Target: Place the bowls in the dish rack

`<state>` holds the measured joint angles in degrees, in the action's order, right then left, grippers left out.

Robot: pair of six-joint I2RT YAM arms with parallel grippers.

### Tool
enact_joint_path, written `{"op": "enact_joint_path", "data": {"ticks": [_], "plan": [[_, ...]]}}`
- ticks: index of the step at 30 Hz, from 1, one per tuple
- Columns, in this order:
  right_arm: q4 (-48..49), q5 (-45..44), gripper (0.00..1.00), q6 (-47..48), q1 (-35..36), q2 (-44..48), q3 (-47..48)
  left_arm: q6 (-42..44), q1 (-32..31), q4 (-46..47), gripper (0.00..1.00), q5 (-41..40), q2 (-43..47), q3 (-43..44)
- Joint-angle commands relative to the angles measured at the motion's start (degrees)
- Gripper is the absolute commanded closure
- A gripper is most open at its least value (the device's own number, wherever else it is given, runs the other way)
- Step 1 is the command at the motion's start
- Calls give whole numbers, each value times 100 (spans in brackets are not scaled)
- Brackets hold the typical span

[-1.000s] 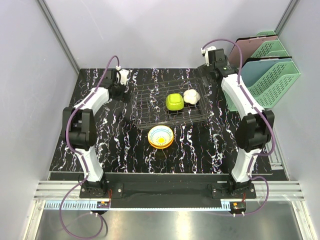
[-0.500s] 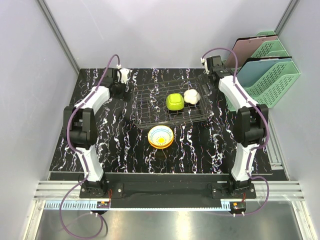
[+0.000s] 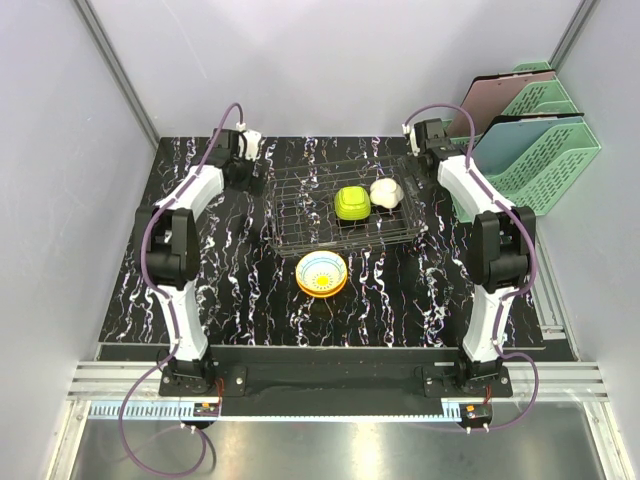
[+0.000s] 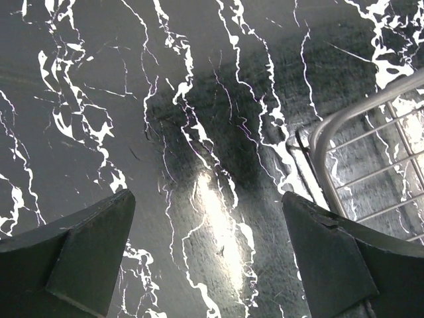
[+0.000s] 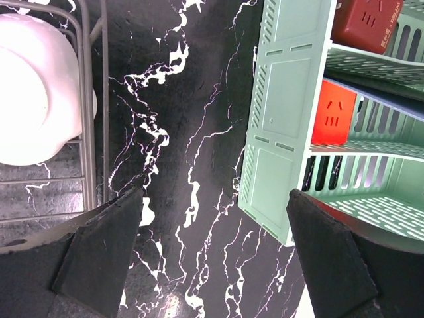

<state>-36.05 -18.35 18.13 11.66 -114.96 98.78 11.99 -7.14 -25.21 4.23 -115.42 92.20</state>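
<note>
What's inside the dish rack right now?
The dish rack holds two bowls in its right half: a lime green bowl and a white bowl beside it. Both look overturned, so anything beneath them is hidden.

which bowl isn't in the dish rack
The orange-rimmed bowl with the patterned inside, sitting in front of the dish rack; the lime green bowl and the white bowl are both inside it.

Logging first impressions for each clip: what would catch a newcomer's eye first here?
A lime green bowl and a white bowl sit side by side in the wire dish rack at the middle of the black marbled table, with a patterned orange-rimmed bowl just in front of the rack. The left hand and right hand hang open and empty at the rack's far corners.
</note>
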Motion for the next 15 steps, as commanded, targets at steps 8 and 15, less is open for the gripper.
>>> {"op": "enact_joint_path", "data": {"ticks": [8, 15], "plan": [[37, 1044, 0, -205, 310, -36, -359, -30, -279, -107, 1, -10, -227, 588], [19, 1097, 0, -240, 653, -88, -456, -21, -455, -186, 1, -115, -525, 939]]}}
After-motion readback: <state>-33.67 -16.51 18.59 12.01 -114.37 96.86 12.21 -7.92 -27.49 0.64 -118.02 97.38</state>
